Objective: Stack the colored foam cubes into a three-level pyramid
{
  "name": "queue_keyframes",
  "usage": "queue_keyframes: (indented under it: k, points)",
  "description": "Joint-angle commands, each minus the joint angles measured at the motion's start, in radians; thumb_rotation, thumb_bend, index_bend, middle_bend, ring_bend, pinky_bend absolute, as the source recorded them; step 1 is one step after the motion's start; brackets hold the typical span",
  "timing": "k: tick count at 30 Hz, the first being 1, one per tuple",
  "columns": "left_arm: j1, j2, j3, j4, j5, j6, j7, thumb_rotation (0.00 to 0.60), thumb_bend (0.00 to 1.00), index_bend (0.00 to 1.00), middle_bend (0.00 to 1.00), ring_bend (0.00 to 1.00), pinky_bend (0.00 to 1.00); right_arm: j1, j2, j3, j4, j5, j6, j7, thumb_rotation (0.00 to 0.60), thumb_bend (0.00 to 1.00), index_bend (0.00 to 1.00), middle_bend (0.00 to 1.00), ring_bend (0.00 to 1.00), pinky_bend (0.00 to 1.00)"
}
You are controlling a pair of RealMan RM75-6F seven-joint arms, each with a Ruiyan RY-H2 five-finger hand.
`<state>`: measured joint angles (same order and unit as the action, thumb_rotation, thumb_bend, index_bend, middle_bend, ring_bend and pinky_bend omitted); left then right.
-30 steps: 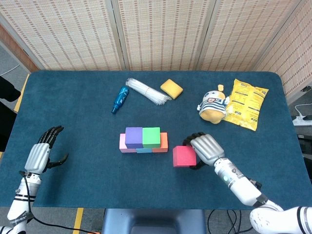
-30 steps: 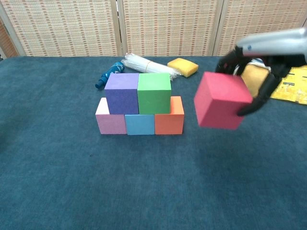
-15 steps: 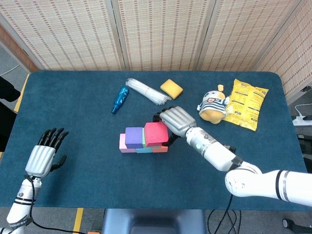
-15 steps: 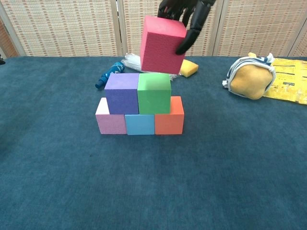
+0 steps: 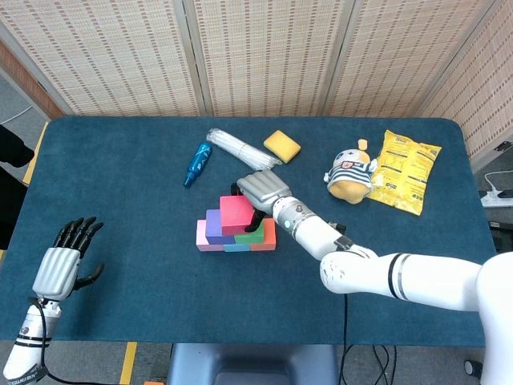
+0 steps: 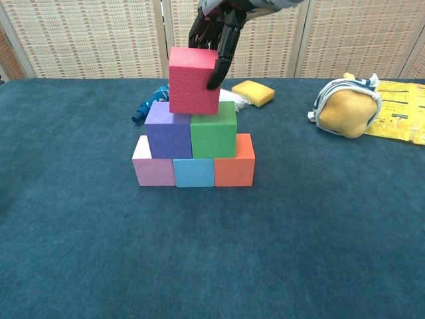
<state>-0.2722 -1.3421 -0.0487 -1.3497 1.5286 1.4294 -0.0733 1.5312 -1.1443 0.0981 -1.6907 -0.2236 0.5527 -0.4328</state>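
The table is covered with a dark blue carpet-like cloth (image 6: 212, 266) with a short rough pile. On it stand square foam cubes with a matte, grainy surface: a pink cube (image 6: 153, 170), a light blue cube (image 6: 193, 173) and an orange cube (image 6: 234, 169) in the bottom row, a purple cube (image 6: 169, 130) and a green cube (image 6: 214, 131) above. The right hand (image 6: 216, 26) grips the red foam cube (image 6: 193, 81) on top of these two, its dark fingers (image 6: 219, 56) pressed on the cube's side. The left hand (image 5: 59, 267) hovers near the table's edge, fingers apart, holding nothing.
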Motion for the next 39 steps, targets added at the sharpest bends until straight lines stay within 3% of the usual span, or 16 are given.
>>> queue_keyframes:
  k: [1, 19, 39]
  points:
    - [0.003, -0.003, 0.003, 0.003, 0.003, 0.002, -0.013, 0.6, 0.33, 0.12, 0.05, 0.0, 0.08, 0.037, -0.011, -0.028, 0.005, 0.033, 0.004, -0.008, 0.6, 0.27, 0.52, 0.41, 0.3, 0.32]
    - [0.008, -0.011, 0.01, 0.031, 0.016, -0.005, -0.074, 0.6, 0.33, 0.12, 0.05, 0.0, 0.08, 0.167, -0.056, -0.112, -0.008, 0.181, 0.09, -0.052, 0.6, 0.27, 0.49, 0.41, 0.3, 0.32]
    - [0.01, -0.022, 0.015, 0.068, 0.027, -0.005, -0.124, 0.6, 0.33, 0.12, 0.04, 0.0, 0.08, 0.189, -0.079, -0.098, -0.031, 0.289, 0.177, -0.1, 0.6, 0.27, 0.48, 0.41, 0.3, 0.3]
